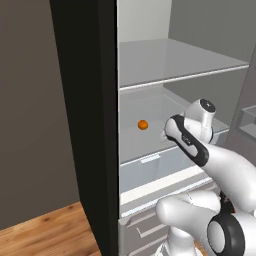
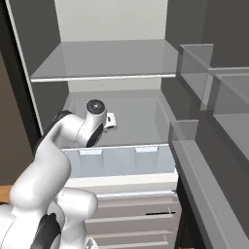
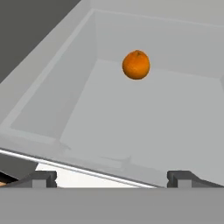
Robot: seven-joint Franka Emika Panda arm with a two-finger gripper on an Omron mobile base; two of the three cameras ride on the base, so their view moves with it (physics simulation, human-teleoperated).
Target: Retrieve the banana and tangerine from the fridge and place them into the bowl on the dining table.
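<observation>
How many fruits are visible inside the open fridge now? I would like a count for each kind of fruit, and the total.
Tangerine: 1, on the middle shelf of the fridge
Banana: 0 visible
Total fruits visible: 1

base views: behind arm, facing open fridge [image 1: 150,75] shelves; hand view: close, apparently angled down at tangerine [image 3: 136,64]
</observation>
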